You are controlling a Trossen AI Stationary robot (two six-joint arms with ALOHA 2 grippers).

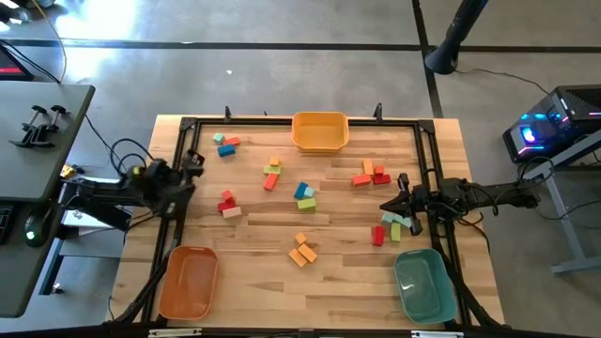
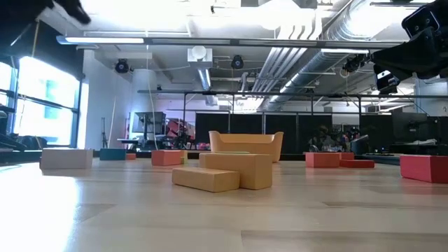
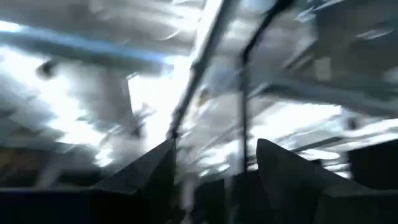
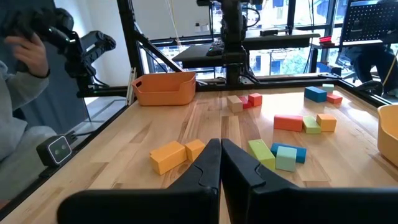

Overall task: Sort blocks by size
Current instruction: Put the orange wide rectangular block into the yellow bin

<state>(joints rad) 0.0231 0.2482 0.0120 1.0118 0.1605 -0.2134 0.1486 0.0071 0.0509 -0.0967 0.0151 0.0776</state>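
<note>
Small coloured wooden blocks (image 1: 302, 194) scattered across bench (image 1: 254, 235); my right pincer (image 1: 385, 206) closed empty near right edge, left pincer (image 1: 196, 160) open at left edge.

Both arms are dark, near-black, built of slim jointed segments. The left arm (image 1: 131, 188) carries looping black cables around its forearm at the desk's left edge. The right arm (image 1: 470, 195) ends in two smooth, wedge-shaped black fingers (image 4: 202, 171) tapering to narrow tips, matte and without visible markings.
</note>
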